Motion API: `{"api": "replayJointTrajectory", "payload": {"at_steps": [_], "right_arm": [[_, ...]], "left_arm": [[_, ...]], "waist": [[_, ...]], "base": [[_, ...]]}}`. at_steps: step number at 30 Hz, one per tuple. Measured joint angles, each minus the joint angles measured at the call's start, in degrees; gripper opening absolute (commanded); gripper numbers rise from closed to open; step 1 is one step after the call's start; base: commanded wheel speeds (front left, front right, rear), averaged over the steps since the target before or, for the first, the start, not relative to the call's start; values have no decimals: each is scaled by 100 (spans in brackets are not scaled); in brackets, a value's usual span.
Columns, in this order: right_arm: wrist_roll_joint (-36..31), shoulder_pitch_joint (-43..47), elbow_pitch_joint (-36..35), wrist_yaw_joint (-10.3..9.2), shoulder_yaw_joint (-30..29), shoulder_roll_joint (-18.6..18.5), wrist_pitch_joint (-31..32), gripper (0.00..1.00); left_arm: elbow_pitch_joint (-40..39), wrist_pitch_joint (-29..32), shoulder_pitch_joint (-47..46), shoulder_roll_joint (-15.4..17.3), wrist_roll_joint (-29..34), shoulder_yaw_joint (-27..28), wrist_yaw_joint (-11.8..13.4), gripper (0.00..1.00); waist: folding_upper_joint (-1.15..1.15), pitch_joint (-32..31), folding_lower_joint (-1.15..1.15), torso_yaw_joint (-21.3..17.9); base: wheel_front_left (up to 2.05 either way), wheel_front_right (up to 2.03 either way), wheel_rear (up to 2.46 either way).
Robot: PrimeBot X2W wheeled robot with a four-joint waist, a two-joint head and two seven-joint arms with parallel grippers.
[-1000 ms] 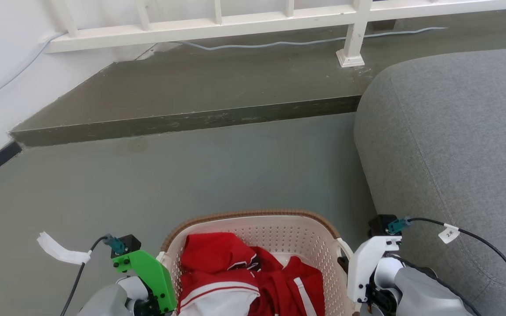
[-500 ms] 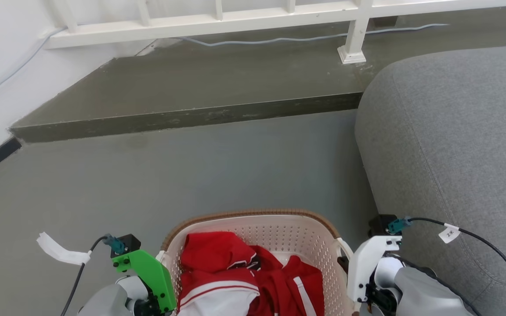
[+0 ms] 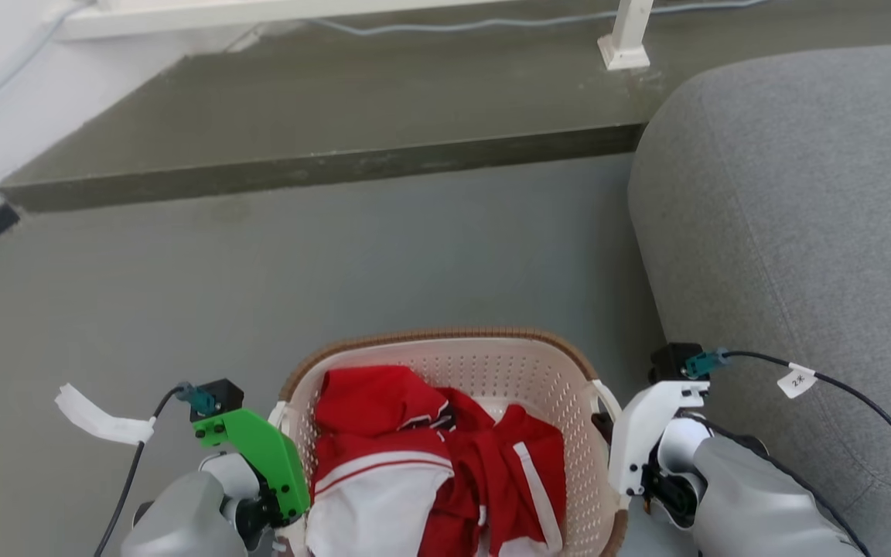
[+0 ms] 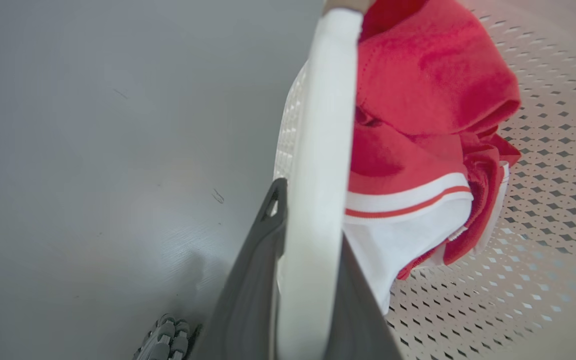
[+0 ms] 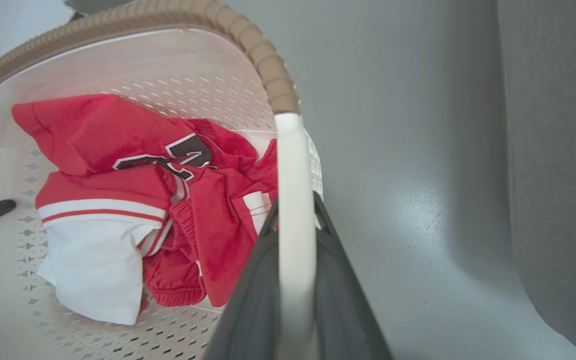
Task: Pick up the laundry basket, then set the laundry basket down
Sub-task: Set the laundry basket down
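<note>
Laundry basket (image 3: 492,363), head view: low over the floor (image 3: 414,247) beside the sofa (image 3: 801,193), between both arms, one handle toward each.
Left wrist view: left gripper (image 4: 313,280) clamps the left handle (image 4: 328,100).
Right wrist view: right gripper (image 5: 295,240) clamps the right handle (image 5: 290,150).

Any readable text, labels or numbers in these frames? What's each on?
"2" then a mark too small to read: white tag on the right arm's cable.
Black white-edged print on the red clothes: folded over, unreadable.
White tape flag on the left arm's cable: no writing visible.
</note>
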Motion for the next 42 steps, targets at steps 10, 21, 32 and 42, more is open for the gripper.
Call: {"api": "replayJointTrajectory", "payload": {"at_steps": [10,21,32,42], "right_arm": [[-5,-352,26,0,-5,-53,-207,0],[-166,-1005,-38,-52,-3,-145,-617,0],[-310,-1547,-70,-55,29,-233,-910,0],[-396,-2058,-77,-60,38,-322,-1114,0]], "left_arm": [[-143,-358,-268,2,29,-9,63,0],[-334,-791,-800,12,137,-10,111,0],[-414,-1060,-1250,18,196,-9,160,0],[-505,-1313,-1699,24,254,19,169,0]], "waist": [[0,523,0,43],[0,1388,0,95],[0,2273,0,134],[0,3089,1,200]], "base": [[0,0,0],[0,0,0],[0,0,0],[0,0,0]]}}
